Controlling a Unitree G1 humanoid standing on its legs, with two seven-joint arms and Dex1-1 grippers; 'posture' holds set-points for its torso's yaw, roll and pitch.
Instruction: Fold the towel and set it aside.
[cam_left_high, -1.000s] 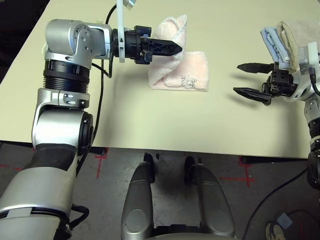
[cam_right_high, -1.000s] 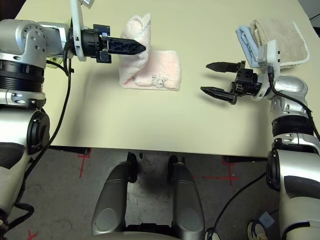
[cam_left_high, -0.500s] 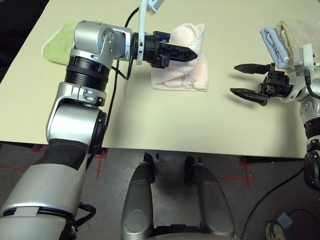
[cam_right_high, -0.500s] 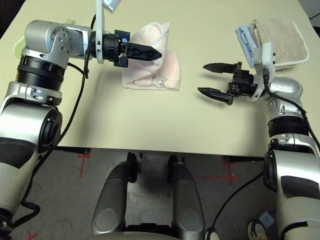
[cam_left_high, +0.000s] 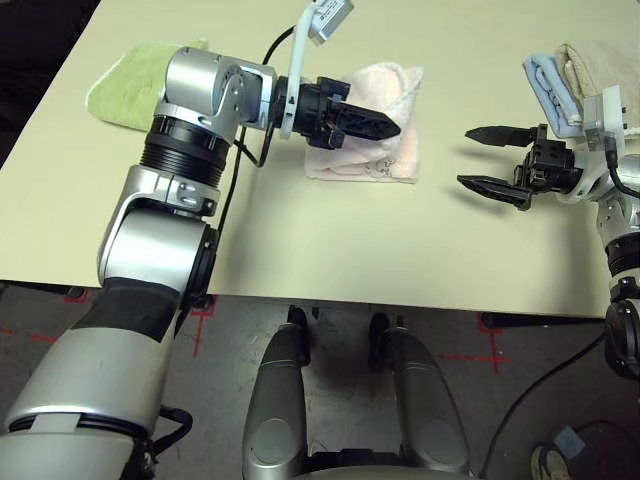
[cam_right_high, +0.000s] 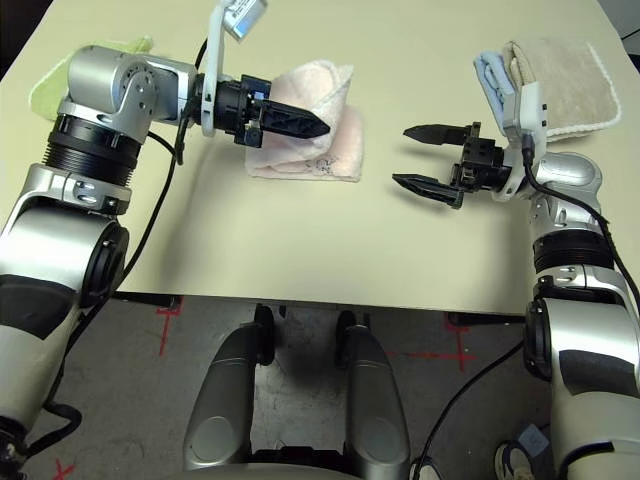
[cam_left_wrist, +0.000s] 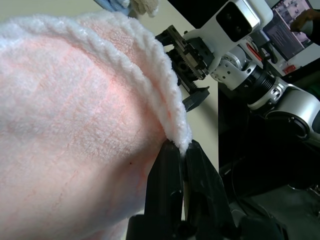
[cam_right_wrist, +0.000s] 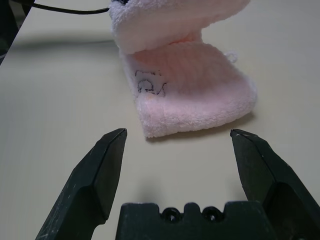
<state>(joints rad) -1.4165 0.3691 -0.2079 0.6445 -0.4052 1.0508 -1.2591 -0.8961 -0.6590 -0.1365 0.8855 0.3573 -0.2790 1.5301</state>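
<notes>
The pale pink towel (cam_left_high: 392, 92) lies at the table's middle back, doubled over, with dark writing near its front edge. My left gripper (cam_left_high: 390, 128) is shut on the towel's white-stitched upper edge (cam_left_wrist: 170, 107). It holds that flap lifted and curled over the lower layer. In the left wrist view the two black fingers (cam_left_wrist: 172, 170) pinch the rim together. My right gripper (cam_left_high: 466, 156) hovers open to the right of the towel, apart from it, pointing at it. In its own view the towel (cam_right_wrist: 195, 90) lies just beyond the spread fingers of the right gripper (cam_right_wrist: 177, 132).
A light green folded towel (cam_left_high: 125, 85) lies at the back left behind my left forearm. Light blue (cam_left_high: 545, 85) and beige (cam_left_high: 590, 55) folded towels sit at the back right behind my right wrist. The table's front edge (cam_left_high: 400, 300) runs below both arms.
My left gripper has carried the towel's lifted flap to the right and lower over the bottom layer, uncovering the green towel. The right gripper stays open and has barely moved.
</notes>
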